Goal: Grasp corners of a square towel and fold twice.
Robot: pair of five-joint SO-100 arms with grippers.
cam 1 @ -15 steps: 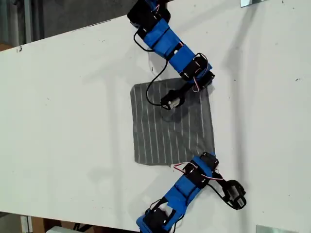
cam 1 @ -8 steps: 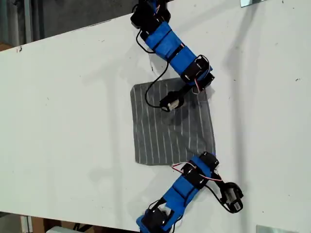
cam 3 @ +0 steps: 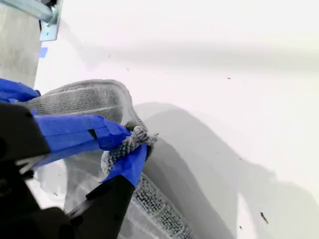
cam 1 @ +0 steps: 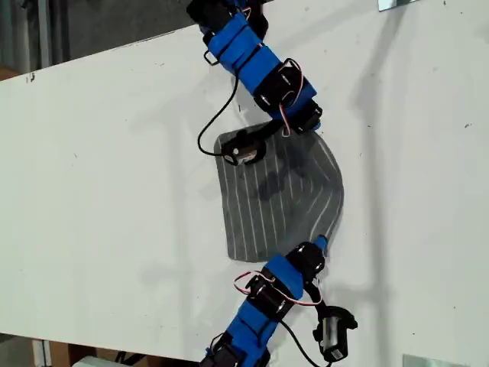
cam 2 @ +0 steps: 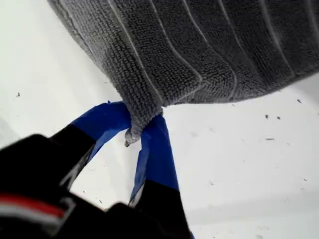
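Note:
The grey striped towel (cam 1: 275,199) lies on the white table (cam 1: 114,191), its edge on the exterior view's right lifted into an arch. My first gripper (cam 1: 321,243) belongs to the arm at the exterior view's bottom and is shut on the lower right corner. In its wrist view the blue fingers pinch that corner (cam 2: 142,124) while the towel (cam 2: 199,50) hangs above them. My second gripper (cam 1: 309,128), on the arm at the exterior view's top, is shut on the upper right corner (cam 3: 137,142), and the towel (cam 3: 84,99) curves away from it.
A metal bracket (cam 1: 397,4) sits at the table's far edge in the exterior view, and another bracket (cam 1: 428,361) sits at the near edge. The second wrist view shows a bracket (cam 3: 50,27) too. Bare table spreads to the exterior view's left.
Both grippers have lifted their corners and moved toward the exterior view's left. The towel's right edge has risen from flat into a bulging arch, and both arms have swung.

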